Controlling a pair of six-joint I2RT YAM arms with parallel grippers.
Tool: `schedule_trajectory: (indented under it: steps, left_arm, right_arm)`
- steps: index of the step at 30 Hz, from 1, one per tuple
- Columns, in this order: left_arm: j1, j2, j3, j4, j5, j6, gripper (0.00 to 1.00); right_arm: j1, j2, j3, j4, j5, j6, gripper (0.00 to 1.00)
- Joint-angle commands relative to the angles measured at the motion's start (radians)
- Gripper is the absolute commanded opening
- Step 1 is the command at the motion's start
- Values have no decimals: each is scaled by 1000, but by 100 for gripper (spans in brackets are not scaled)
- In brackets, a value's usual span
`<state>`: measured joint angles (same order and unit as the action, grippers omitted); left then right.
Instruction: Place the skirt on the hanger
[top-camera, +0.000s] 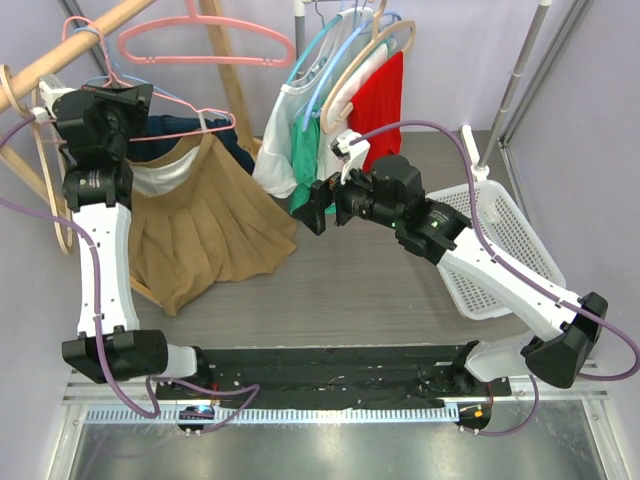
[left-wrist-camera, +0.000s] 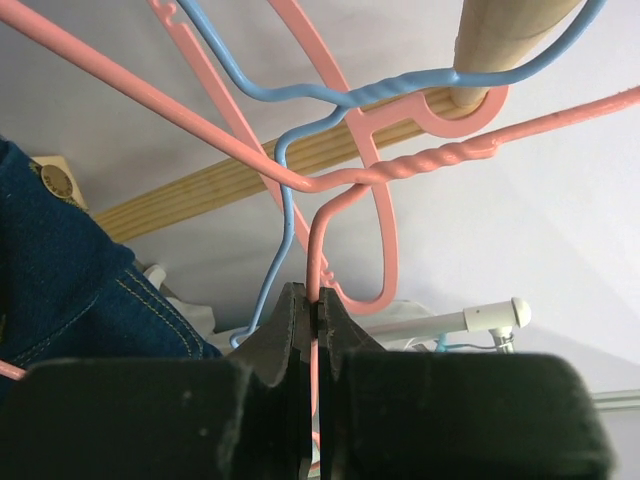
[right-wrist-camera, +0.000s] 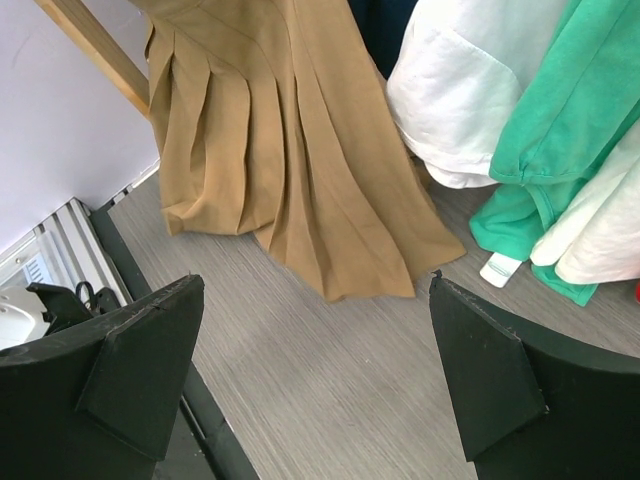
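Steadiness is mattering most, I judge: the left gripper (left-wrist-camera: 316, 312) is clamping the thin pink wire hanger (left-wrist-camera: 420, 165) just below its twisted neck, near the round wooden rod (left-wrist-camera: 500, 40), and tilting would be risking the cloth sliding off. The tan pleated skirt (top-camera: 200, 235) is draping below those fingers, hem hanging above the grey table (top-camera: 380, 290); the right gripper (right-wrist-camera: 315, 390) is hovering spread wide, apart from it

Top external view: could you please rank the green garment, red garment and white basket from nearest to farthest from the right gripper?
1. Green garment, just behind the right gripper.
2. Red garment, farther back-right.
3. White basket, far right.
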<state>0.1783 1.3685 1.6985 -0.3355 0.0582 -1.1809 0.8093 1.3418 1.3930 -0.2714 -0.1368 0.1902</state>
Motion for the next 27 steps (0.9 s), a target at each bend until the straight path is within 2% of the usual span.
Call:
schedule_trajectory:
  steps: [1, 10, 20, 23, 24, 26, 27]
  left_arm:
    - [30, 43, 78, 138, 58, -48, 0]
    - [30, 47, 21, 179, 112, -74, 0]
    - [30, -42, -134, 231, 123, -80, 2]
    - [32, -71, -166, 227, 118, -74, 17]
    - [30, -80, -175, 225, 118, -71, 29]
    - [30, -98, -191, 214, 111, -65, 40]
    - [30, -103, -192, 211, 109, -65, 48]
  right_arm:
    - [-5, -6, 12, 28, -4, 9, 100]
    - [-16, 10, 14, 28, -7, 5, 100]
    - [-22, 25, 15, 28, -24, 8, 100]
    - [-25, 22, 11, 28, -27, 12, 100]
    - [-24, 23, 9, 28, -29, 14, 100]
    - [-24, 20, 6, 28, -30, 17, 100]
    - [-24, 19, 5, 28, -30, 15, 100]
